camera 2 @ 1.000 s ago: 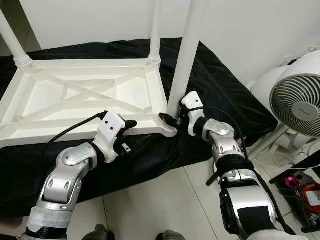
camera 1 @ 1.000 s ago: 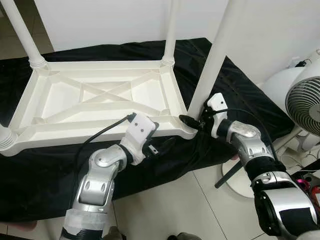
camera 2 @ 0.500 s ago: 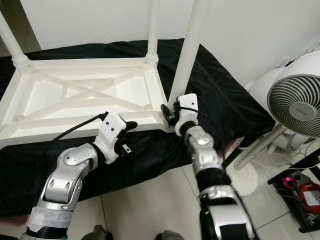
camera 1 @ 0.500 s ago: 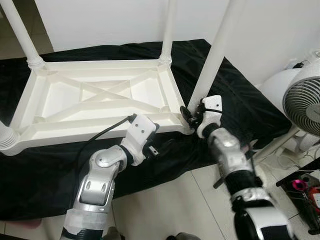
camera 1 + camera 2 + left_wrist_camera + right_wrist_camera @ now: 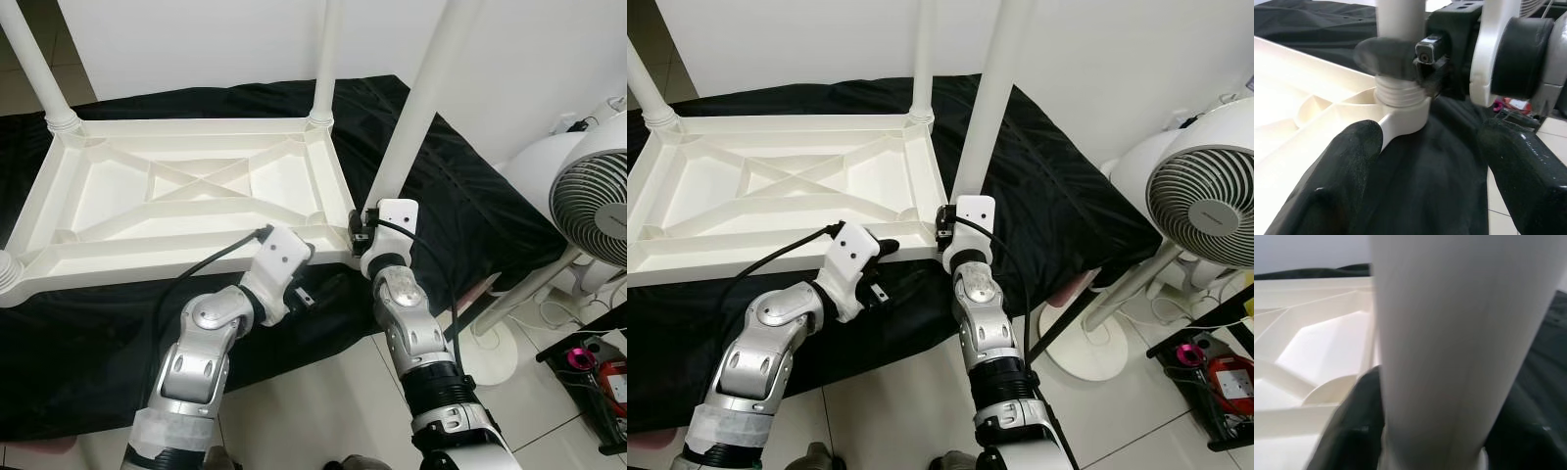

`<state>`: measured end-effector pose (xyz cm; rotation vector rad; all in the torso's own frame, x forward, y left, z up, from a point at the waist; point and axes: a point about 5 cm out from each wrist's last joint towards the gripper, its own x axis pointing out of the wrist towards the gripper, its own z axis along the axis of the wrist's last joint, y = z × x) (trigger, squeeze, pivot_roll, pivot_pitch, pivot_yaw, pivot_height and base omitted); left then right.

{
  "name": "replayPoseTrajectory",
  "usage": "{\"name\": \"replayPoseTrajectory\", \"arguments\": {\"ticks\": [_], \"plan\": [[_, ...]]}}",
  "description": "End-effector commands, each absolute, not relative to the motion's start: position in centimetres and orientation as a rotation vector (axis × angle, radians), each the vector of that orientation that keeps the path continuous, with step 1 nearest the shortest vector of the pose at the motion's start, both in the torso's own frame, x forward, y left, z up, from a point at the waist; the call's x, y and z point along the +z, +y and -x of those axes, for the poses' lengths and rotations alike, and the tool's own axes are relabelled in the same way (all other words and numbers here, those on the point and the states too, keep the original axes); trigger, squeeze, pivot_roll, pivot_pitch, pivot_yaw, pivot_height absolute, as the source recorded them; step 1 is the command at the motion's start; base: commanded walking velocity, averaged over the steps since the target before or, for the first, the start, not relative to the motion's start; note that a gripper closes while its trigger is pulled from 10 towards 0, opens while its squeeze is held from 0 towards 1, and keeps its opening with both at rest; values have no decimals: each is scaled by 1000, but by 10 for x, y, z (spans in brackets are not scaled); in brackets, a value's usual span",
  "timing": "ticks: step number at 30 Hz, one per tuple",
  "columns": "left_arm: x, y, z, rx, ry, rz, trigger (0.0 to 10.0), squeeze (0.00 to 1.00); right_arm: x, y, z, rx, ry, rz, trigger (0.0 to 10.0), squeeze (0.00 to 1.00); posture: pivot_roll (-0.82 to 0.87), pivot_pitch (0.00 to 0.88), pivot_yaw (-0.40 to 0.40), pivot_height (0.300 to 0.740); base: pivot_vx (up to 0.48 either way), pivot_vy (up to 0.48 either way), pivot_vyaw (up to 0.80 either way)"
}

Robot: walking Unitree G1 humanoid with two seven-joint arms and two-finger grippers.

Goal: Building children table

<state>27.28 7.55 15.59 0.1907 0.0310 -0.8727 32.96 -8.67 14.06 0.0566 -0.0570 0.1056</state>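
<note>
Table top lies upside down on a black cloth, its near right leg clamped low by the right gripper. Left gripper hovers spread and empty by the threaded socket. Twist squarely, keeping the leg upright so threads seat.

White plastic table top lay upside down on a black cloth, its underside facing up and showing raised ribs that crossed in an X. White tubular legs stood upright from its corner sockets: far left leg, far right leg, and the near right leg, seated by a threaded collar in its socket.
</note>
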Motion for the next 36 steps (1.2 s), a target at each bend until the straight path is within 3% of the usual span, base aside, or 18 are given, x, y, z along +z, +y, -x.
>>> {"name": "replayPoseTrajectory", "arguments": {"ticks": [1,7,8,9,13,15,22,23,36], "plan": [[155,79,-279,-726,24,-205,10000,0,131,-81,-323,161,-12,-77,10000,1000,-60,14,-46,740,0,0,0],[155,79,-278,-725,23,-204,10000,0,137,-87,-322,187,-38,-104,10000,1000,-57,8,-49,740,0,0,0],[155,79,-278,-724,21,-205,10000,0,140,-93,-321,246,-61,-102,10000,427,-56,3,-53,740,0,0,0],[156,80,-277,-724,17,-207,10000,0,141,-101,-319,308,-78,-91,10000,0,-53,1,-54,740,0,0,0],[156,80,-277,-724,14,-208,10000,0,141,-109,-317,379,-87,-77,10000,0,-52,0,-54,740,0,0,0],[157,82,-277,-727,10,-213,10000,0,139,-127,-315,503,-86,2,10000,0,-51,0,-48,740,0,0,0],[157,82,-277,-729,7,-218,10000,0,139,-140,-317,589,-72,65,10000,0,-50,0,-45,740,0,0,0],[159,82,-278,-732,3,-223,10000,0,141,-148,-325,687,-49,137,10000,0,-49,0,-39,740,0,0,0],[163,81,-281,-729,-10,-232,10000,0,144,-146,-354,790,30,250,10000,0,-32,0,-41,740,0,0,0]]}}
